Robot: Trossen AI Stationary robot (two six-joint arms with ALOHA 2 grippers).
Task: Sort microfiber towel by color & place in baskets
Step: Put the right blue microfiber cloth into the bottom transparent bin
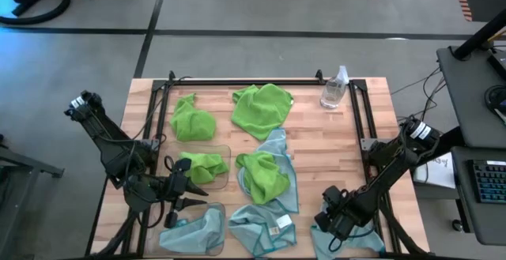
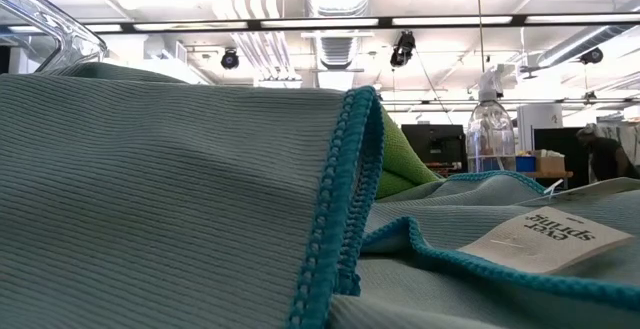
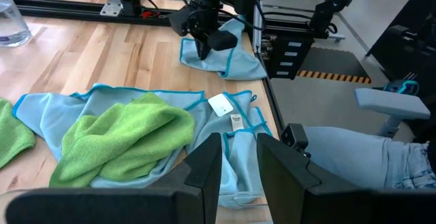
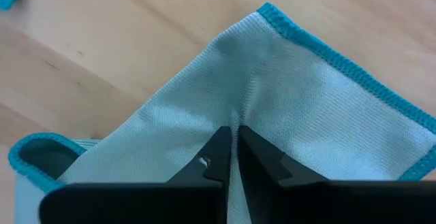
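Observation:
My right gripper (image 1: 330, 222) points down at the table's near right corner, shut on a pale blue towel (image 1: 353, 241) that lies flat on the wood. My left gripper (image 1: 193, 197) hovers open, holding nothing, between two clear baskets at the near left. One basket (image 1: 226, 151) holds a lime green towel (image 1: 204, 165); the other (image 1: 220, 249) holds a pale blue towel (image 1: 194, 228). More towels lie on the table: two green ones (image 1: 192, 120) (image 1: 262, 106), a green one (image 1: 262, 173) on a blue one, and a blue towel with a white tag (image 1: 265, 227). My right gripper pinches a small raised fold (image 4: 237, 118) of the pale blue towel between its two fingers (image 4: 216, 152), a little way in from a corner (image 4: 267, 9). The fingers come from above, pointing down. The cloth puckers toward the fingertips; the rest lies flat on the table.
A clear spray bottle (image 1: 335, 88) stands at the far right of the table. Black rails (image 1: 237, 81) run along the far edge and both sides. In the low view the blue towel (image 2: 160, 189) fills the foreground. Bare wood lies between the bottle and my right gripper.

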